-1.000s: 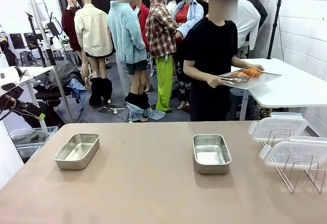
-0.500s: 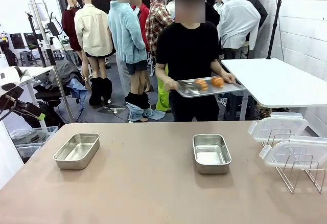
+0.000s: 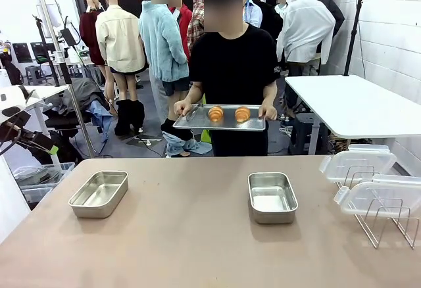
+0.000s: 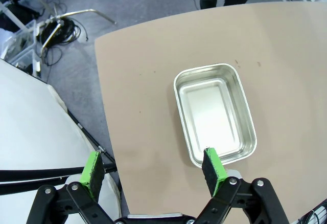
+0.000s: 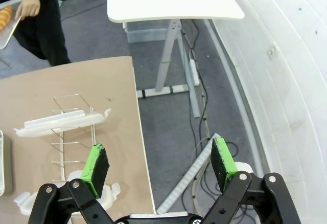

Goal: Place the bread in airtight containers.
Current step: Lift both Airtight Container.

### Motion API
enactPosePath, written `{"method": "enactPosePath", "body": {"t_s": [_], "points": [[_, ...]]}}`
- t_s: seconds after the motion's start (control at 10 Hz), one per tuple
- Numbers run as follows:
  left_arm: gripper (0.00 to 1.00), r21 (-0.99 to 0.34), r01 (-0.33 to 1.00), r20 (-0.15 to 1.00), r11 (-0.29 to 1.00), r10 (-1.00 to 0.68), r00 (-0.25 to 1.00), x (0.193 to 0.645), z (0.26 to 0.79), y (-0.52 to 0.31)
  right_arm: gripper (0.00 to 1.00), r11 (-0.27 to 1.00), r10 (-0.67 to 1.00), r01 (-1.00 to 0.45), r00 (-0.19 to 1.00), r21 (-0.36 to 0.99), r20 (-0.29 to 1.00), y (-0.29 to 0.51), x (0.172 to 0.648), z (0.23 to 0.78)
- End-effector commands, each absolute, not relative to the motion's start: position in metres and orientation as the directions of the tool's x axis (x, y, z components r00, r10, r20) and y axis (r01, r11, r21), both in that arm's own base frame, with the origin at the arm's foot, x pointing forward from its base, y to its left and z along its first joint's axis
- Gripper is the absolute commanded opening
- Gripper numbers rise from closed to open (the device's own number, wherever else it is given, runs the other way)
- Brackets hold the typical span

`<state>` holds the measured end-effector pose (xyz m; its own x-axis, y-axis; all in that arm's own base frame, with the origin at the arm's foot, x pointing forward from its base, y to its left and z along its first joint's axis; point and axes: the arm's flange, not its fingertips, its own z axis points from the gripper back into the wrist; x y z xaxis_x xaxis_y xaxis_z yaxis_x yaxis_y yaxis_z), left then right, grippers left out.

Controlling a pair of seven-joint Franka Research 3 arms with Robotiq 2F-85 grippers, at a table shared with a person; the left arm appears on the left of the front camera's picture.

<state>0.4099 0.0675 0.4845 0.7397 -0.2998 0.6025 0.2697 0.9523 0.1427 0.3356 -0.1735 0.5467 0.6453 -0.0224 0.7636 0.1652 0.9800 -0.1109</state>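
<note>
Two bread rolls (image 3: 216, 113) (image 3: 242, 113) lie on a flat metal tray (image 3: 220, 125) that a person holds in both hands at the table's far edge. One roll's end (image 5: 5, 14) peeks in at the top left of the right wrist view. Two open steel containers stand on the tan table, one at the left (image 3: 99, 194) and one in the middle (image 3: 272, 197). My left gripper (image 4: 153, 168) hangs open above the table's edge, with the left container (image 4: 214, 114) just beyond its right fingertip. My right gripper (image 5: 159, 161) is open over the table's right edge and the floor.
Two clear plastic lids (image 3: 358, 164) (image 3: 381, 196) rest on a wire rack (image 3: 388, 225) at the table's right side; a lid (image 5: 64, 121) on the rack also appears in the right wrist view. A white side table (image 3: 355, 107) stands beyond at the right.
The person has turned away from the white side table and carried the tray with the bread to the far edge of my table, now facing me. Neither gripper's jaws have changed.
</note>
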Motion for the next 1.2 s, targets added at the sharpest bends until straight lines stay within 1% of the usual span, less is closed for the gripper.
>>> {"method": "enactPosePath", "body": {"t_s": [0.0,1.1], "points": [[1.0,0.157,0.272,0.6,0.95,-0.31,0.738,0.4089,0.4855,0.0705,1.0,0.978,-0.027,0.175,0.651,-0.115,0.759,-0.1739,0.3354,0.545],[1.0,0.157,0.272,0.6,0.95,-0.31,0.738,0.4089,0.4855,0.0705,1.0,0.978,-0.027,0.175,0.651,-0.115,0.759,-0.1739,0.3354,0.545]]}}
